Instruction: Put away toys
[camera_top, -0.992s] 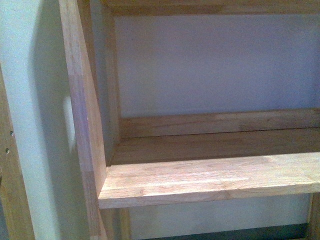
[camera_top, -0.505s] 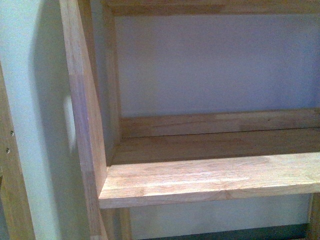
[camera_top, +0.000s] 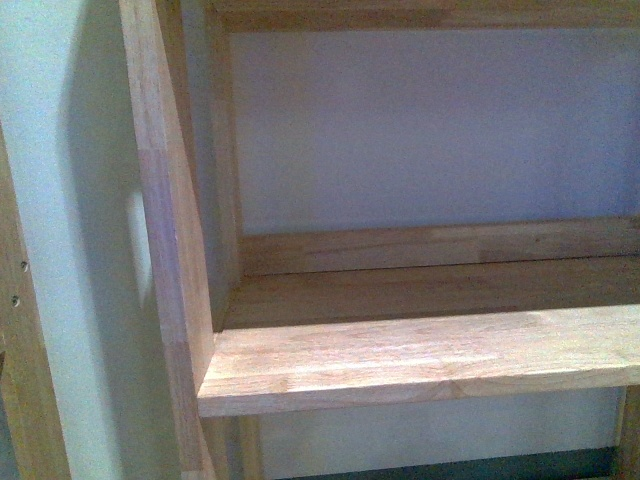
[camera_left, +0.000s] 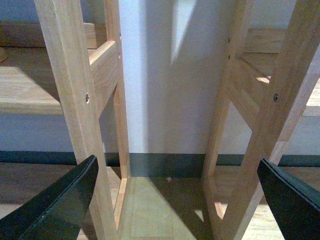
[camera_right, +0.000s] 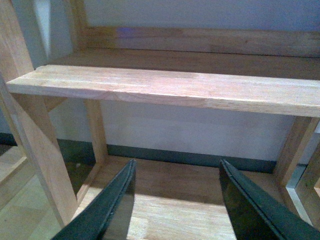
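The front view looks into a wooden shelf unit (camera_top: 420, 355) set against a pale wall (camera_top: 430, 130). Its light plank shelf runs across the lower part of the view, with a low back rail (camera_top: 440, 245) behind it and a slanted side upright (camera_top: 165, 230) at the left. A second wooden frame edge (camera_top: 20, 370) shows at the far left. Nothing sits on the shelf that can be seen here, and neither arm appears in this view.

In the left wrist view the left end effector (camera_left: 175, 200) has its 2 dark fingers (camera_left: 60, 200) spread wide apart, with nothing between them. Beyond them stand 2 shelf units side by side: the upright of one (camera_left: 70, 100) and the upright of the other (camera_left: 280, 110), with a strip of wall and dark baseboard (camera_left: 165, 162) between them and wood floor (camera_left: 150, 210) below.

In the right wrist view the right end effector (camera_right: 175, 200) is also apart and holds nothing. It faces a shelf board (camera_right: 170, 87), with a lower shelf (camera_right: 175, 195) beneath, both bare where visible.

The plush toy is not visible in any of the 3 views.
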